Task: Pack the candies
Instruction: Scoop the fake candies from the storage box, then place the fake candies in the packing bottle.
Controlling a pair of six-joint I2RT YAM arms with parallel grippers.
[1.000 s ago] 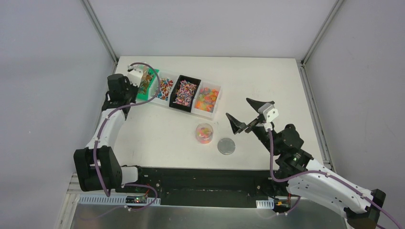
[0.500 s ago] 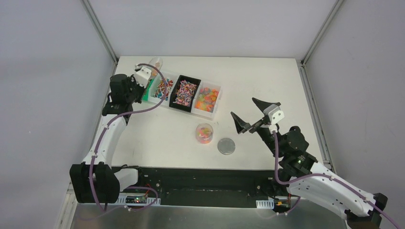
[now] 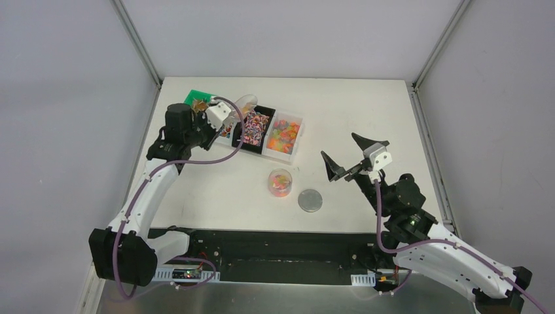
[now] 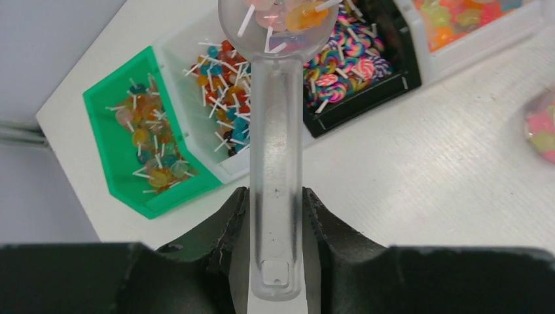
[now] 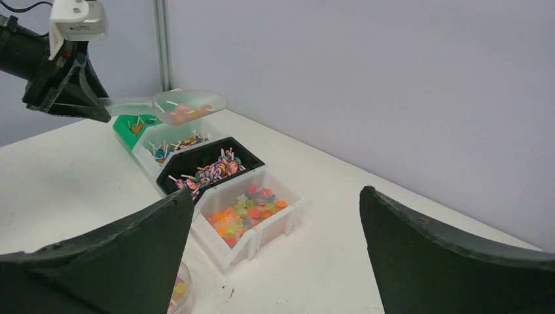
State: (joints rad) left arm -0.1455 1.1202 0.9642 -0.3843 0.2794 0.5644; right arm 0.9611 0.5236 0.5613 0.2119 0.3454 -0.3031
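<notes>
Scoop [image 4: 276, 131], translucent, is clamped by its handle in the left gripper [image 4: 276, 204]. Its bowl carries a few stick candies [image 4: 298, 14] and hangs above the row of four bins [image 3: 285, 156] at 11 o'clock on the surface [image 3: 366, 104], over the white and black ones. More candies fill every bin. A cup [image 3: 269, 178] with candies stands near centre; a grey lid [image 3: 310, 200] lies just beside it at 4 o'clock. The right gripper [image 3: 338, 145], jaws wide apart and holding nothing, hovers at 3 o'clock of the cup.
</notes>
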